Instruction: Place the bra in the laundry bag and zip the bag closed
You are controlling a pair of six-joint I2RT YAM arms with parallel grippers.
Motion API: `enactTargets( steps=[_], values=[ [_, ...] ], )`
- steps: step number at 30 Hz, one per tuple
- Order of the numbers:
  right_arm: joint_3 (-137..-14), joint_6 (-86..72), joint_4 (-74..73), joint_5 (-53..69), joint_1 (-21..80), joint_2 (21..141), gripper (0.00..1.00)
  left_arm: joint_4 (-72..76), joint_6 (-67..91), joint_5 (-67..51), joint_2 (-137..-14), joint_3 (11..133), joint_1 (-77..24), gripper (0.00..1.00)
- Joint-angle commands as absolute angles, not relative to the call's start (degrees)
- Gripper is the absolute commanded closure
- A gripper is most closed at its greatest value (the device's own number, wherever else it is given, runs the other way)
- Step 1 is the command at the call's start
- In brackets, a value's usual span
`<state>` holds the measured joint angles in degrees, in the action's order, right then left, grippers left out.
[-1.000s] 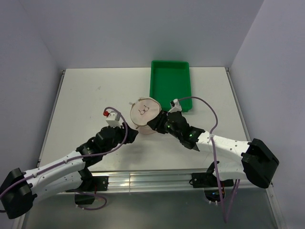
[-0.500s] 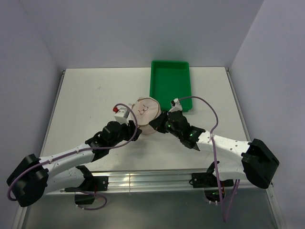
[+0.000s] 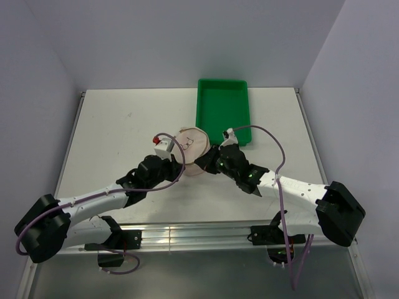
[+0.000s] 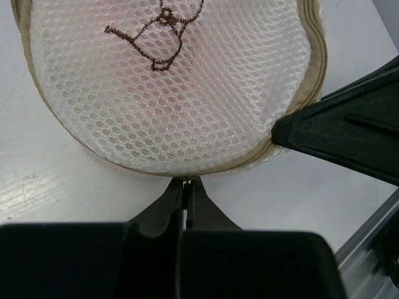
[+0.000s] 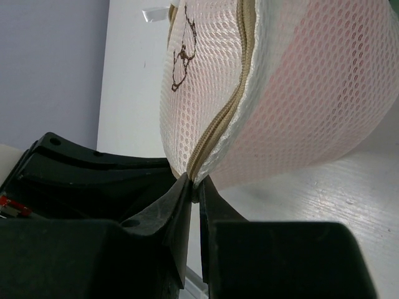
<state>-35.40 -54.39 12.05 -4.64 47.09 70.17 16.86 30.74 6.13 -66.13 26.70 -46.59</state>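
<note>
Softly domed mesh laundry bag, pink bra inside, left claw and right claw pinching seam

Left arm & right arm: white links, black joints, purple cable ea. Left gripper, right gripper: matte black.

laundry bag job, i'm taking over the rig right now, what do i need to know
Left tool: shut, pinching the laundry bag at its near zipper edge.
Right tool: shut on the zipper seam further right.
Bra: inside the bag, pink showing through the mesh; bag lies on the table by the green tray.
Done: bra bagged. To do: cannot tell how far it is zipped; check, finish closing.
</note>
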Motion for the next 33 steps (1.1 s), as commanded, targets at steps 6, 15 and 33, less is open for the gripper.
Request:
enactTargets(
  steps=[6, 15, 33],
  values=[
    [-35.2, -53.5, 14.0, -5.1, 46.3, 66.1, 0.89, 15.7, 30.9, 11.5, -62.9, 29.2, -46.5, 1.00],
    [-36.6, -48.6, 11.8, 1.0, 36.2, 66.7, 1.00, 7.0, 34.3, 17.0, -52.7, 25.3, -46.4, 1.00],
    [-30.1, -56.4, 15.6, -7.8, 49.1, 58.6, 0.21, 6.3, 41.1, 24.0, -46.2, 28.1, -61.9, 1.00]
  ],
)
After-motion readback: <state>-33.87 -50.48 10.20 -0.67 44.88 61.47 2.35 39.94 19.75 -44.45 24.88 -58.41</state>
